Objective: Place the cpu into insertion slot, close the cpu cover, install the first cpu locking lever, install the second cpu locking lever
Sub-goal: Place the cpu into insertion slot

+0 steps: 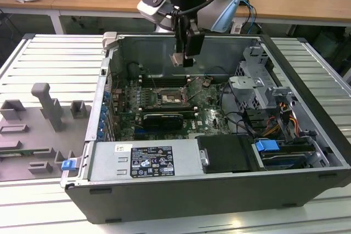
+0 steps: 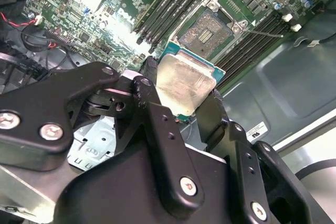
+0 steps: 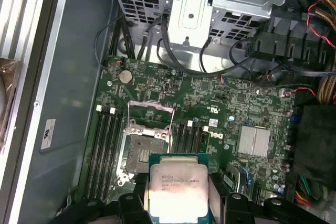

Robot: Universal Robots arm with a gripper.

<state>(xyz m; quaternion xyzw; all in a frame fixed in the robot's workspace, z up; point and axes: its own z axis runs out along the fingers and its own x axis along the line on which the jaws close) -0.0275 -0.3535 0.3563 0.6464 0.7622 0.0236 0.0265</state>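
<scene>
- The cpu (image 2: 185, 83) is clamped between the two black fingers (image 2: 211, 109) of the gripper (image 2: 181, 93), held by two opposite edges with its pale metal top facing the wrist cameras.
- In the exterior view the cpu (image 1: 179, 58) hangs in the air over the open computer case (image 1: 164, 201), well above the green motherboard (image 1: 211, 116).
- The insertion slot (image 3: 140, 156) has nothing in it and its dark centre is bare. In the first wrist view the cpu (image 3: 178, 188) overlaps only one corner of the slot.
- The cpu cover (image 3: 151, 113) stands folded open at the side of the slot that is toward the metal drive cage (image 3: 194, 3).
- Long narrow memory slots (image 3: 105, 145) run on both sides of the insertion slot.
- In the exterior view, a black graphics card (image 1: 159, 119) lies just in front of the slot (image 1: 170, 98), and a grey power supply (image 1: 145, 160) sits at the near edge of the case.
- The case lies on a ribbed metal table (image 1: 49, 53), and grey fixture blocks (image 1: 46, 102) stand at the exterior view's left.
</scene>
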